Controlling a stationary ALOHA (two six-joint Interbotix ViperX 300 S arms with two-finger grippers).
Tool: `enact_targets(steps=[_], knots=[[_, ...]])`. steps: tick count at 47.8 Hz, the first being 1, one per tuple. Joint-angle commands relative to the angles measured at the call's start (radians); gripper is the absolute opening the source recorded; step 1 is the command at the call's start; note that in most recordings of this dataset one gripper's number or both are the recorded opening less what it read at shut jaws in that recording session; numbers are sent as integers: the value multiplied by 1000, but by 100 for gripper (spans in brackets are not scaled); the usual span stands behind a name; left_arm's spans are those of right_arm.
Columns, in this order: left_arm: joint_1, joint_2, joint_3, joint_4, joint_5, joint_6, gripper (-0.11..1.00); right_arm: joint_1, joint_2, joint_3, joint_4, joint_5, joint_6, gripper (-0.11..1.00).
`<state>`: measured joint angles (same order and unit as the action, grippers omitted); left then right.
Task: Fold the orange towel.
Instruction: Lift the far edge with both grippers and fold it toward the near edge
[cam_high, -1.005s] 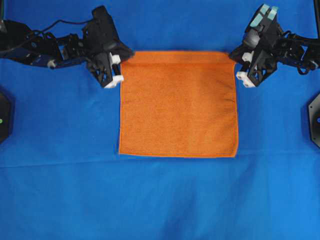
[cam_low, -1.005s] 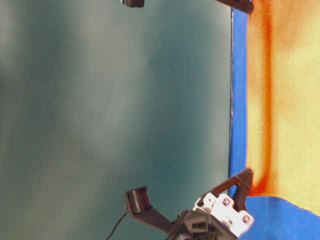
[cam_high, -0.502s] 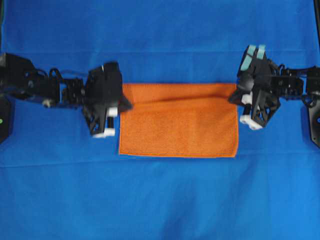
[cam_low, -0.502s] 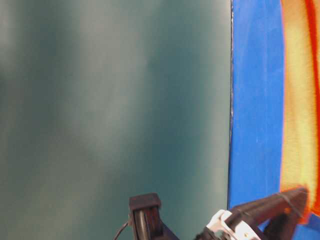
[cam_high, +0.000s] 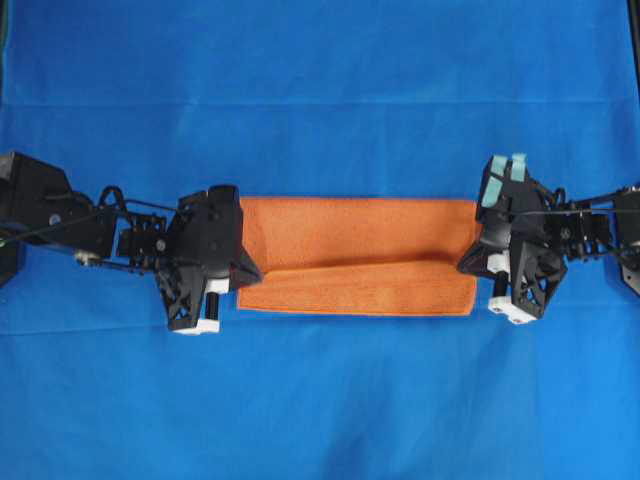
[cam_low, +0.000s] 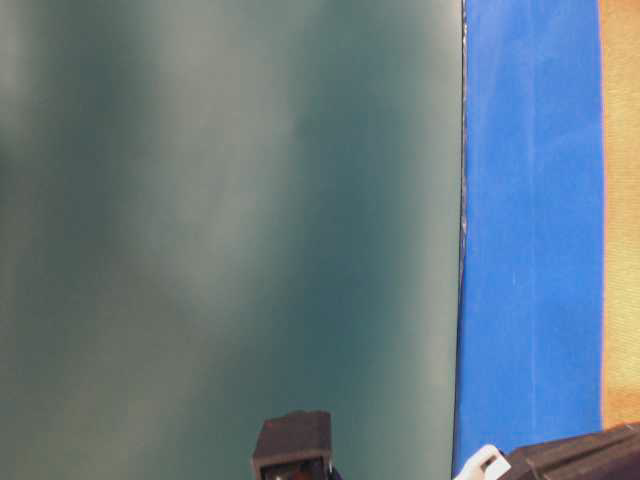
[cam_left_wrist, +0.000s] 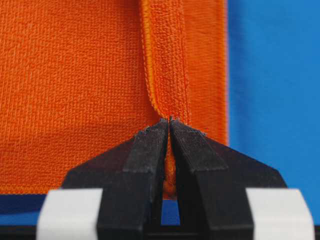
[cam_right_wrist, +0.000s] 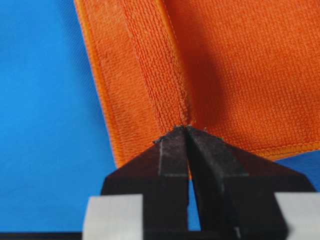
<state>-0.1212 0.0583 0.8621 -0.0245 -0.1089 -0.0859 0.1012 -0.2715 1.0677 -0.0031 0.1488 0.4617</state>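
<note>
You've got the orange towel (cam_high: 360, 255) doubled over on itself in the middle of the blue cloth (cam_high: 320, 90) that covers the surface. In the overhead view the carried edge sits just short of the near edge, leaving a thin strip of the lower layer showing along the front. So the first fold looks nearly home, but not laid down yet.

Your left gripper (cam_left_wrist: 169, 124) is pinched tight on the towel's hem at its left end, the fabric bunching into a ridge right at the tips. Your right gripper (cam_right_wrist: 187, 129) is clamped just as firmly on the hem at the right end. Both corners are in hand, then.

What's left, by my reading: bring that edge flush with the near one, let go, and then probably a second fold across the long strip, if a neater packet is wanted.

The count: one orange towel, one blue cloth beneath it, two grippers, each on its own corner.
</note>
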Motion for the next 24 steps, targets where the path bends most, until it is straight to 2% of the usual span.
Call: enact_targets(steps=[1, 20, 24], knots=[[-11, -14, -11, -2, -5, -2, 1, 9, -3, -12, 2, -2, 5, 2], [-11, -12, -14, 0, -14, -2, 2, 23, 6, -20, 2, -2, 11, 2], [-11, -12, -15, -2, -17, -3, 7, 31, 8, -20, 3, 0, 17, 3]])
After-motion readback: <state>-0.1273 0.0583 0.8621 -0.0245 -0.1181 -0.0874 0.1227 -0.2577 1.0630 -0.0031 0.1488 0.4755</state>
